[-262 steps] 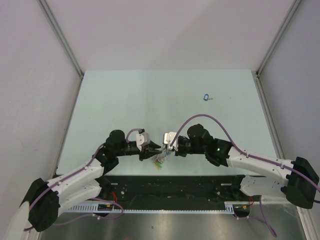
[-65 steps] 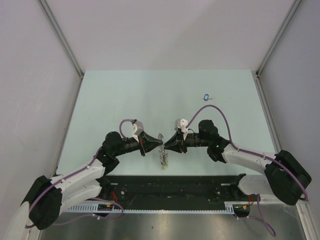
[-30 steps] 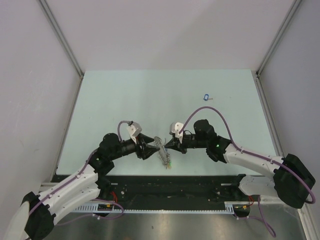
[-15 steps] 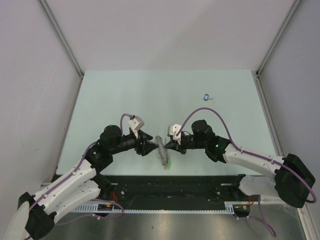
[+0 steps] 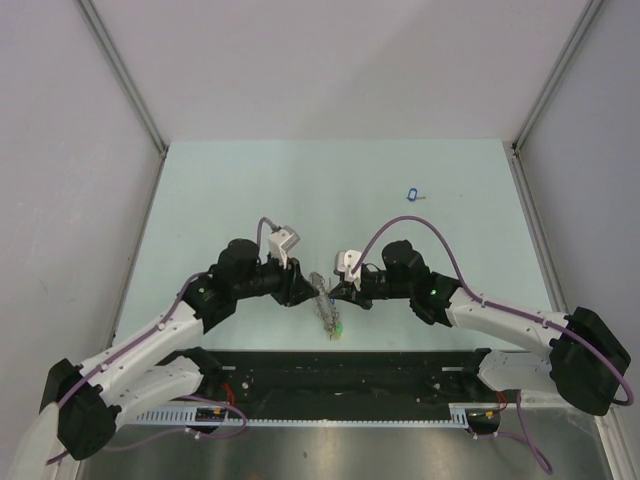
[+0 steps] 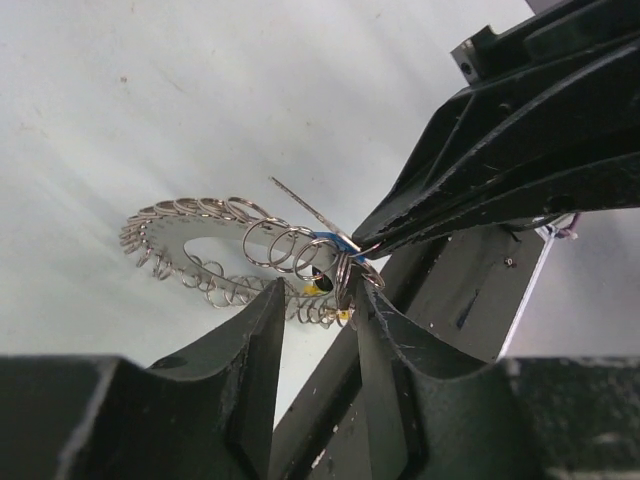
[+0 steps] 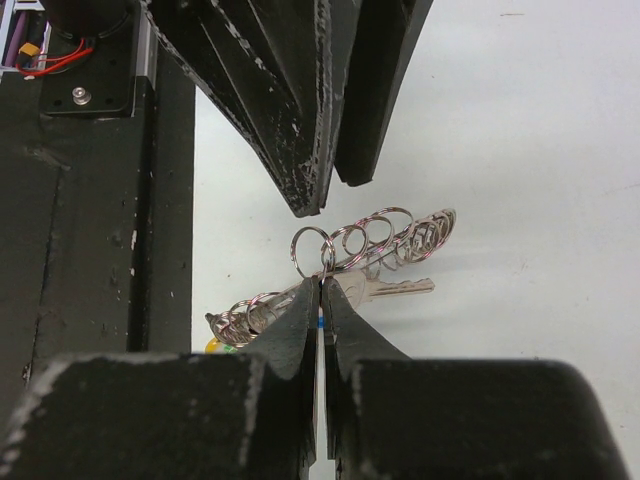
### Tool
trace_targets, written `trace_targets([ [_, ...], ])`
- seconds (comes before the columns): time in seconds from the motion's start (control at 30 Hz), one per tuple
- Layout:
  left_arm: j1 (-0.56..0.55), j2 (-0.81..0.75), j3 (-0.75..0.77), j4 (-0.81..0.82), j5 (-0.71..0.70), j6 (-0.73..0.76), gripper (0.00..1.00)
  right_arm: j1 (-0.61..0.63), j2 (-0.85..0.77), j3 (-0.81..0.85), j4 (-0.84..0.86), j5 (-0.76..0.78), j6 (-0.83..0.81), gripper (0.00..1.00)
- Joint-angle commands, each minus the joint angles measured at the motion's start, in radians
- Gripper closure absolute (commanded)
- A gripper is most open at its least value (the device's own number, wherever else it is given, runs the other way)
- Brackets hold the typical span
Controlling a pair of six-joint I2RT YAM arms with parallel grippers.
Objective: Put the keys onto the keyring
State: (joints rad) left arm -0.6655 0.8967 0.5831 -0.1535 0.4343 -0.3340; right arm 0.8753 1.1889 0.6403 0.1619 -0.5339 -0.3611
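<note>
The keyring (image 5: 325, 305), a large silver ring fringed with small rings and yellow and green tags, is held tilted well above the table between both grippers. It also shows in the left wrist view (image 6: 200, 208) and the right wrist view (image 7: 385, 235). My right gripper (image 5: 333, 291) is shut at the ring's edge, with a blue tag (image 7: 320, 320) pinched between its fingers and a silver key (image 7: 400, 288) sticking out beside them. My left gripper (image 6: 315, 300) is open, its fingertips just short of the small rings. A second blue-tagged key (image 5: 411, 194) lies on the table at the far right.
The pale green table (image 5: 250, 190) ends at a black rail (image 5: 330, 365) along the near edge, under the keyring. Grey walls stand on the left, right and far sides.
My left gripper has turned but has hardly moved from its place. The right gripper and the keyring have stayed almost still.
</note>
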Motion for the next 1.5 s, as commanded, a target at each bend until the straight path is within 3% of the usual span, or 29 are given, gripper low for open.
trace_targets([
  [0.0, -0.014, 0.027, 0.063, -0.040, -0.012, -0.046, 0.62, 0.008, -0.005, 0.044, 0.013, 0.012, -0.015, 1.00],
  [0.67, -0.066, 0.120, 0.107, -0.046, -0.003, -0.040, 0.73, 0.014, 0.002, 0.044, 0.013, 0.012, -0.016, 1.00],
  [0.83, -0.074, 0.134, 0.119, -0.057, 0.004, -0.030, 0.84, 0.016, 0.000, 0.045, 0.011, 0.014, -0.018, 1.00],
  [0.97, -0.078, 0.140, 0.126, -0.058, 0.004, -0.022, 1.00, 0.016, 0.000, 0.045, 0.008, 0.017, -0.018, 1.00],
  [1.2, -0.078, 0.067, 0.104, -0.037, -0.091, -0.043, 1.00, 0.013, -0.031, 0.044, -0.024, 0.087, -0.018, 1.00],
  [1.47, -0.078, -0.065, 0.018, 0.052, -0.227, -0.092, 1.00, 0.016, -0.029, 0.041, -0.032, 0.060, -0.021, 1.00],
])
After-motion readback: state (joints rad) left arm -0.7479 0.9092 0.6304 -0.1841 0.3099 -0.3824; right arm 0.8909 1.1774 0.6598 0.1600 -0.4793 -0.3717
